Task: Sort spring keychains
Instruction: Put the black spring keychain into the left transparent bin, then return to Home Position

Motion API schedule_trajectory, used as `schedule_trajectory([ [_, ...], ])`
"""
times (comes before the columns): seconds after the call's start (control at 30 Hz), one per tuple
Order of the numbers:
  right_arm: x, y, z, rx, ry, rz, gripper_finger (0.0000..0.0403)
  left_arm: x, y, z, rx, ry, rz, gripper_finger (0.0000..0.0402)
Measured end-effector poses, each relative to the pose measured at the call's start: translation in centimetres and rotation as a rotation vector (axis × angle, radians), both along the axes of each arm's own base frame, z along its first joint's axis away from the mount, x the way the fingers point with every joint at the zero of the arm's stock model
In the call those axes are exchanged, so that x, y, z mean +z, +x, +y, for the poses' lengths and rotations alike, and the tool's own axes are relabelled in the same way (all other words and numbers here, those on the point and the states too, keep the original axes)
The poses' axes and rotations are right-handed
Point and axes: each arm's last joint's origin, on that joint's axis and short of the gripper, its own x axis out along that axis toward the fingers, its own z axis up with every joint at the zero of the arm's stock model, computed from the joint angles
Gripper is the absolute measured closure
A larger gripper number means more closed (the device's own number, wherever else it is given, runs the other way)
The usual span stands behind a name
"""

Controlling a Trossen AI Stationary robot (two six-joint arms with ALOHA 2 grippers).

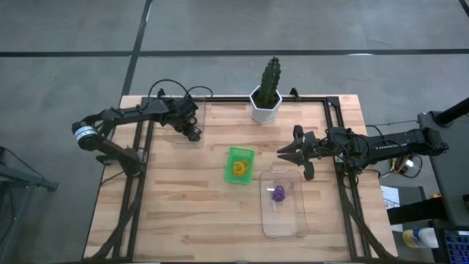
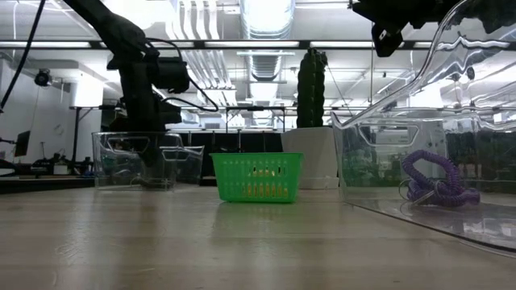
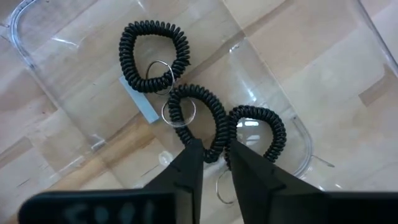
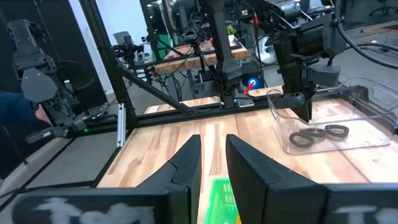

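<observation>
Three black spring keychains lie in a clear tray (image 1: 174,133) at the table's far left: one loop (image 3: 154,56) apart, a middle loop (image 3: 208,109), and a third (image 3: 264,124) beside my left gripper (image 3: 214,158), which reaches down into that tray and is opening above the middle loop. A yellow keychain (image 1: 239,168) sits in the small green bin (image 1: 239,152). A purple keychain (image 1: 279,194) rests on the floor of a second clear tray (image 1: 287,220). My right gripper (image 1: 281,151) hovers above the table between bin and tray, fingers nearly together, holding nothing. My left gripper is above the middle black keychain, holding nothing. It comes from above, slanting down into the tray. The far end with the metal ring (image 3: 178,112) points away; the loop lies on the tray floor.
A cactus in a white pot (image 1: 266,99) stands at the far edge, in the middle. A black frame runs along the table's left, right and far sides. Bare wood lies near the front edge and left of the green bin (image 2: 256,177).
</observation>
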Motion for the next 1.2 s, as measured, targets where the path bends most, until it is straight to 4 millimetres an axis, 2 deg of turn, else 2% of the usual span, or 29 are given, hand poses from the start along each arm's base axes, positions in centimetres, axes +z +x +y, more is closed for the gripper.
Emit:
schedule_trajectory([
  [0.17, 0.0, 0.0, 0.0, 0.0, 0.0, 0.0, 0.0325, 0.1, 0.0, 0.0, 0.0, -0.002, 0.0, 0.032],
  [0.27, 0.0, 0.0, 0.0, 0.0, 0.0, 0.0, 0.0322, 1.1, 0.1, 0.1, 0.008, 0.0, -0.007, 0.0319],
  [0.4, 0.0, 0.0, 0.0, 0.0, 0.0, 0.0, 0.0322, 3.7, 0.2, 0.0, 0.016, 0.043, -0.076, 0.0319],
  [0.57, 0.0, 0.0, 0.0, -0.002, 0.019, 0.001, 0.0331, 8.3, -0.4, -0.8, 0.006, 0.142, -0.228, 0.0319],
  [0.7, 0.0, 0.0, 0.0, -0.004, 0.056, 0.005, 0.0335, 11.4, -1.9, -2.5, -0.03, 0.196, -0.359, 0.0319],
  [0.83, 0.0, 0.0, 0.0, -0.003, 0.046, 0.007, 0.0331, 13.7, -3.6, -4.9, -0.097, 0.183, -0.518, 0.0319],
  [1.03, 0.0, 0.0, 0.0, -0.002, 0.025, 0.006, 0.0322, 16.1, -5.2, -8.7, -0.207, 0.17, -0.708, 0.0319],
  [1.2, 0.0, 0.0, 0.0, -0.002, 0.026, 0.006, 0.0323, 17.4, -5.2, -11.5, -0.32, 0.187, -0.829, 0.0319],
])
